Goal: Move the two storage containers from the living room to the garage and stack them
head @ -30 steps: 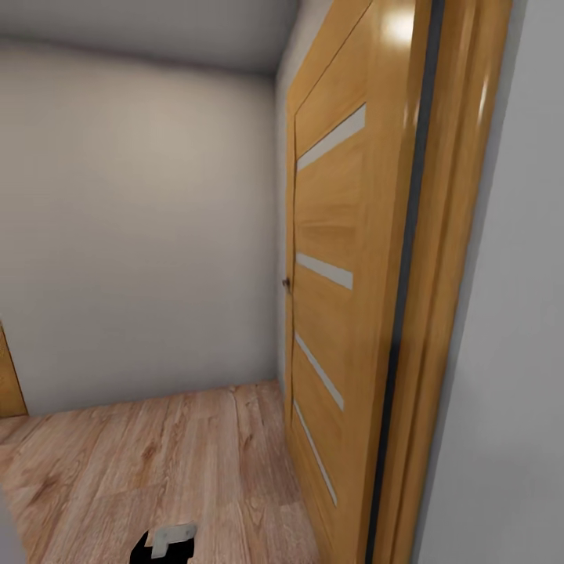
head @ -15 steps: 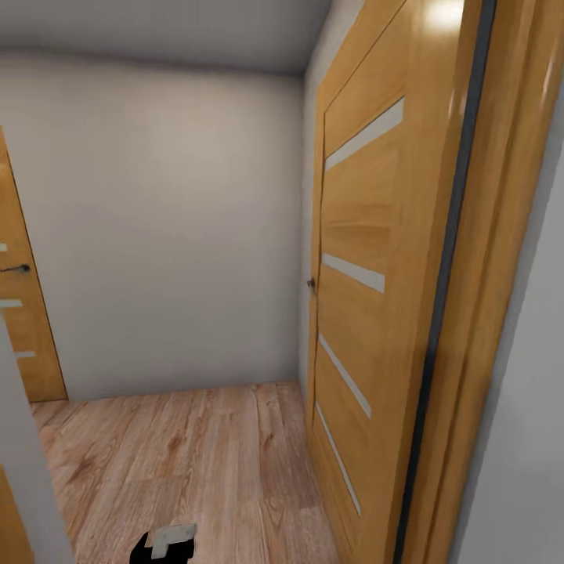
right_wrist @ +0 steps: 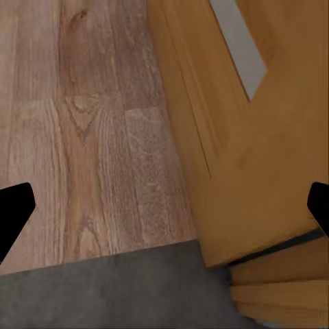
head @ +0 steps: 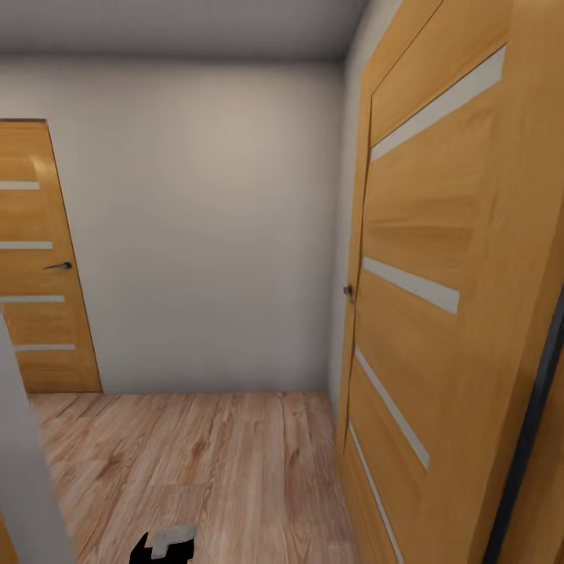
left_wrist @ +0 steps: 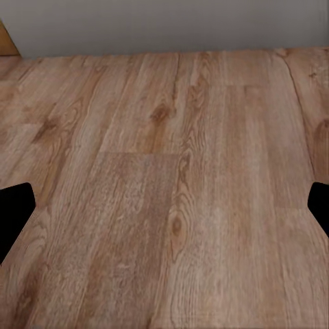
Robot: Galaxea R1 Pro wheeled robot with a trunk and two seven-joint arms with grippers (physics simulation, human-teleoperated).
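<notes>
**Kid:** Where is the robot?

**Guide:** It stands in a doorway. The open door [head: 439, 313] swings into a small room with a wood floor [head: 211, 462] and a pale wall [head: 204, 227]. Left of the open door, on that wall, is a second door [head: 39, 258], and it is closed.

**Kid:** Why is the open door pushed to the side like that?

**Guide:** I think so the robot can roll past it. By the bottom corner of the open door, the wood stops and a grey floor [right_wrist: 103, 295] starts. That may be the garage floor.

**Kid:** Where are the orange boxes?

**Guide:** I can't see either box here, so I can't say what is in them. The robot looks to be on its way.

**Kid:** Are its hands holding anything?

**Guide:** No. The left gripper [left_wrist: 164, 205] has its two dark tips spread far apart, with bare wood floor between them. The right gripper [right_wrist: 164, 212] is spread wide too. Between its tips are wood planks and the foot of the open door.

**Kid:** Why are the hands down low?

**Guide:** I guess they hang tucked in and pointed at the floor, so they don't bump the open door.

**Kid:** What could go wrong?

**Guide:** The open door is very near the right gripper. A sharp turn could clip it.
</notes>
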